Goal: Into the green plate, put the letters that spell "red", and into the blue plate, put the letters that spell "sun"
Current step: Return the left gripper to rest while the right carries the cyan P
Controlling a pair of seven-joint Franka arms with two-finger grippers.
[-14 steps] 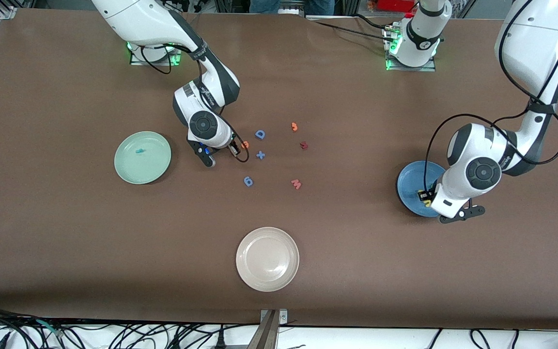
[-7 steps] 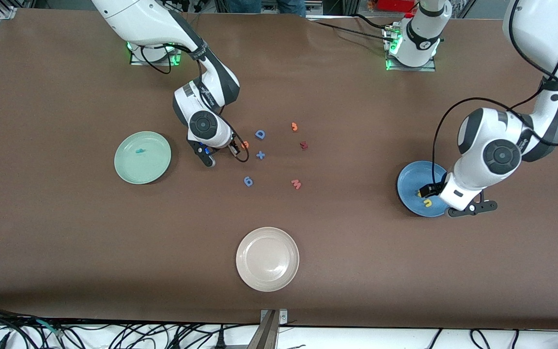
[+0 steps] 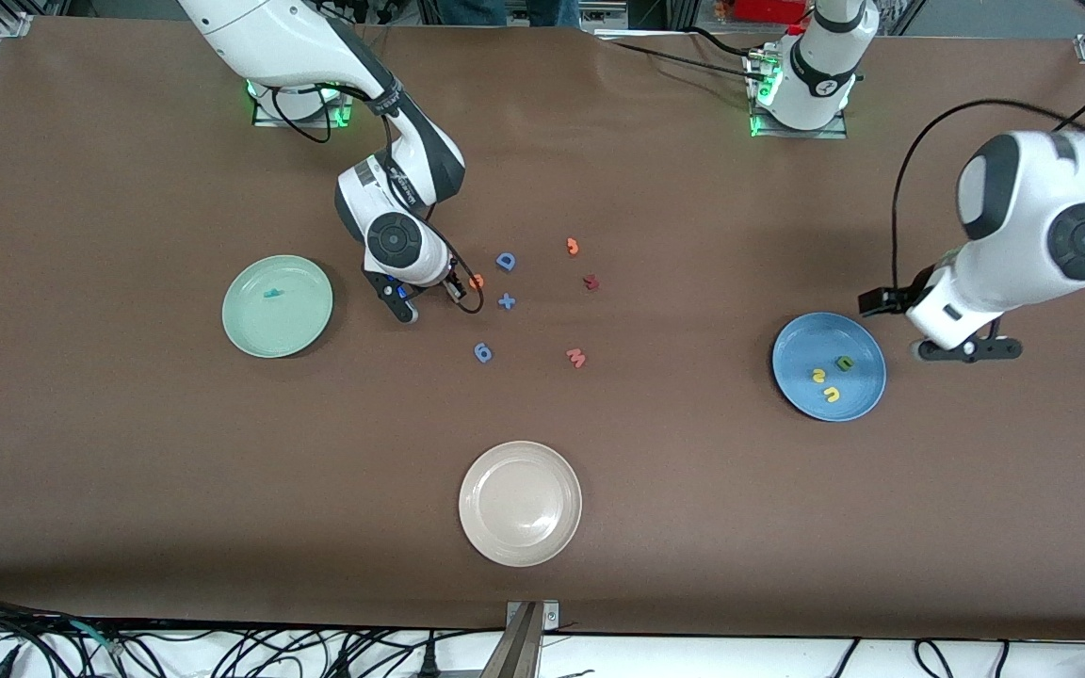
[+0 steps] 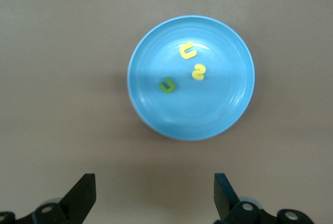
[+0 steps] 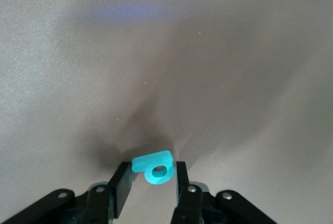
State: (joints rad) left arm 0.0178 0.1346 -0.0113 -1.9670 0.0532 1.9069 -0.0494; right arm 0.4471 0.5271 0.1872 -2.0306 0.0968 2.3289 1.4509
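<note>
Foam letters spelling "sun" (image 4: 182,68) now resting inside round blue plate (image 3: 872,377) near worktop's left-arm end; left gripper (image 4: 154,195) spread, lifted away. Right gripper (image 5: 150,186) part open around teal foam "d" (image 5: 153,167), green plate (image 3: 251,330) next.

The teal "d" (image 5: 152,167) sits between the right gripper's fingers (image 5: 121,187), the orange "e" (image 3: 477,281) lies just beside them, and yellow "s" (image 4: 198,71), yellow "u" (image 4: 187,51) and green "n" (image 4: 167,85) lie in the blue plate (image 4: 229,115), while the teal "r" (image 3: 271,293) rests in the green plate (image 3: 251,334).
</note>
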